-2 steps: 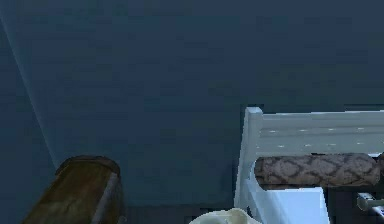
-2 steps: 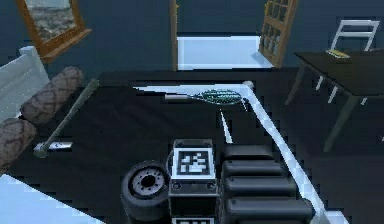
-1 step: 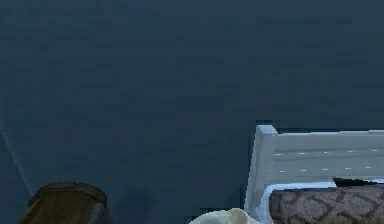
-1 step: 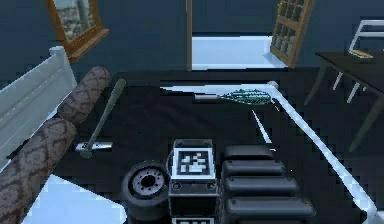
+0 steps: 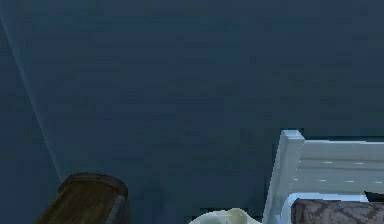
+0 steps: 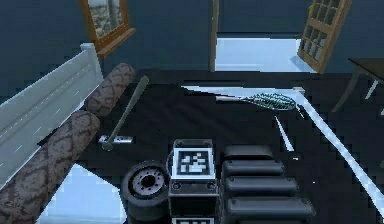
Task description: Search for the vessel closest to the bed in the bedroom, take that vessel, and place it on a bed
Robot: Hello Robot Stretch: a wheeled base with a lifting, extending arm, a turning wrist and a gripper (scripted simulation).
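Nearest, the arm [image 6: 146, 188] shows against the dark-covered bed [image 6: 200, 115]. I cannot tell how its fingers stand or whether it holds anything. A pale rounded thing [image 5: 228, 216], perhaps the vessel, sits just beside the white bed frame [image 5: 320, 160], its contents hidden. A reach there could clip that frame or the dark wooden round thing [image 5: 90, 200].

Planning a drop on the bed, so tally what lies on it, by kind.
Bolsters: 2
Racket: 1
Bat-like stick: 1
Total: 4
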